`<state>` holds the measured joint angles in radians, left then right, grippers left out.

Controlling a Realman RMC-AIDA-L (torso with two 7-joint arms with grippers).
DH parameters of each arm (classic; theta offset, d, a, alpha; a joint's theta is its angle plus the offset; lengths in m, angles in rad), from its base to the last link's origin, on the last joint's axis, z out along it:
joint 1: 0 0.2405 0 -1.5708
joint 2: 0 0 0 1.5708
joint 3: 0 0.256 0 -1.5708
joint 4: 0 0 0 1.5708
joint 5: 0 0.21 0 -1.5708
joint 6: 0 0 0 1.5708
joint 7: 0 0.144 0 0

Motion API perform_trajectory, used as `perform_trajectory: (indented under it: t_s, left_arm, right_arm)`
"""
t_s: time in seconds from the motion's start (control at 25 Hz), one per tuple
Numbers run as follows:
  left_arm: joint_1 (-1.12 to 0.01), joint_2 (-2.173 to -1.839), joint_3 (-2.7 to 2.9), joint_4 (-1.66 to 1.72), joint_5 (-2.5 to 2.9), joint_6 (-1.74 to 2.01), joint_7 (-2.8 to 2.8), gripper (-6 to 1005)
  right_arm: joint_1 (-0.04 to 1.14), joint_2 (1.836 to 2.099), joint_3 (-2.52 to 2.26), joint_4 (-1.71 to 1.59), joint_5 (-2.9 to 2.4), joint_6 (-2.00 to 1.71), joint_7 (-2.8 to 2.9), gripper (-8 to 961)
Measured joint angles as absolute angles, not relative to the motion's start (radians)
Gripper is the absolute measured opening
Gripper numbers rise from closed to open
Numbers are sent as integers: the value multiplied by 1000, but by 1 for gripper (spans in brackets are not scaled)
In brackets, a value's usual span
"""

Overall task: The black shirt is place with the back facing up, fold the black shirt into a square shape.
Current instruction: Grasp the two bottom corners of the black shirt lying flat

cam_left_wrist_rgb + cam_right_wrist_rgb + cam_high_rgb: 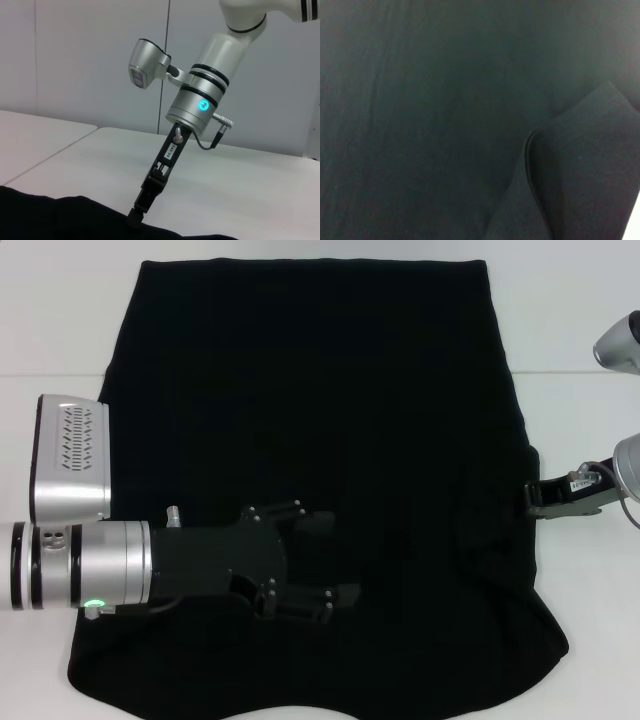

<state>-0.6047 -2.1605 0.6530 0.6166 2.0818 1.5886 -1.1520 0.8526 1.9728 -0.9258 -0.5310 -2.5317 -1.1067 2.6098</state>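
Observation:
The black shirt [320, 410] lies spread flat on the white table and fills most of the head view; no lettering shows. My left gripper [335, 558] hovers over the shirt's lower middle, reaching in from the left with its fingers open and nothing between them. My right gripper [537, 498] is at the shirt's right edge, partly open and closing on the fabric there. In the left wrist view the right gripper [139, 210] comes down slanted onto the shirt's edge [75, 217]. The right wrist view is filled with black cloth, with a raised folded flap [580, 170].
The white table [580, 300] shows bare around the shirt at the left, right and far side. A seam in the tabletop [570, 372] runs across it. My left arm's silver forearm [80, 565] and its camera housing [70, 455] overhang the shirt's left edge.

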Motion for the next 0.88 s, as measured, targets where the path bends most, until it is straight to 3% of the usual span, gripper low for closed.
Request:
perform_trajectory:
  t_s: [0.44,0.88]
  left_arm:
    - [-604,-2160,650,617,2083,1588,-1151,919]
    - [-603,-2160,649,617,2083,1588,-1150,917]
  right_arm:
    - [855,1979,-926,-531,-2531,-1097,2601,33]
    - [869,2014,-926,-537,-2525,-1084,2588,28]
